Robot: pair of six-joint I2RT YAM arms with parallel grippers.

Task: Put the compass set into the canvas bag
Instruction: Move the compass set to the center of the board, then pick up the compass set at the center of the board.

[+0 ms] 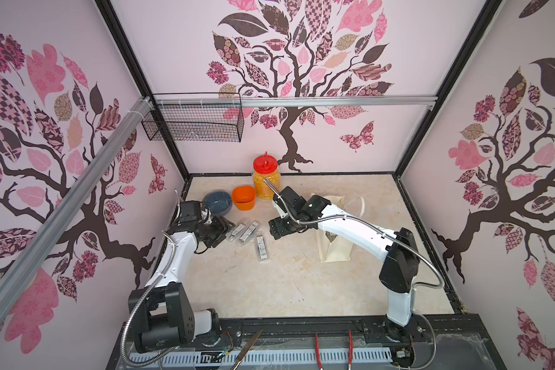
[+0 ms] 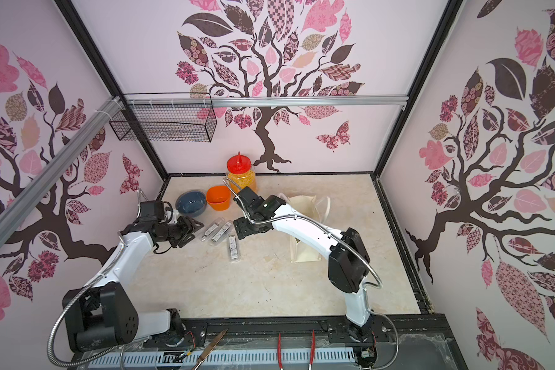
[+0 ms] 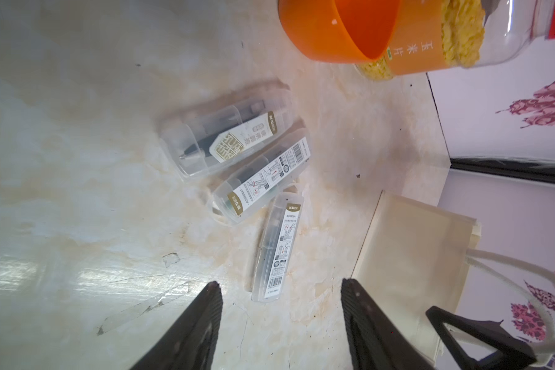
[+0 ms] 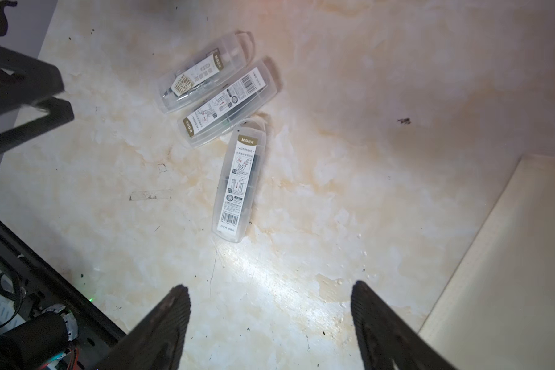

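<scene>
Three clear plastic compass set cases lie side by side on the marble table: one (image 1: 234, 231), a second (image 1: 250, 233) and a third (image 1: 261, 248), also seen in the wrist views (image 3: 277, 250) (image 4: 239, 182). The cream canvas bag (image 1: 334, 251) (image 2: 305, 253) stands right of them, partly hidden behind the right arm. My left gripper (image 1: 225, 231) (image 3: 279, 283) hovers open just left of the cases, holding nothing. On their right my right gripper (image 1: 272, 229) (image 4: 269, 286) hangs open above bare table, between the cases and the bag (image 4: 510, 272).
An orange cup (image 1: 243, 198), a dark blue bowl (image 1: 217, 202) and a red-lidded jar of yellow flakes (image 1: 266, 179) stand behind the cases. A wire basket (image 1: 193, 121) hangs on the back wall. Scissors (image 1: 247, 349) and red pliers (image 1: 318, 352) lie on the front rail.
</scene>
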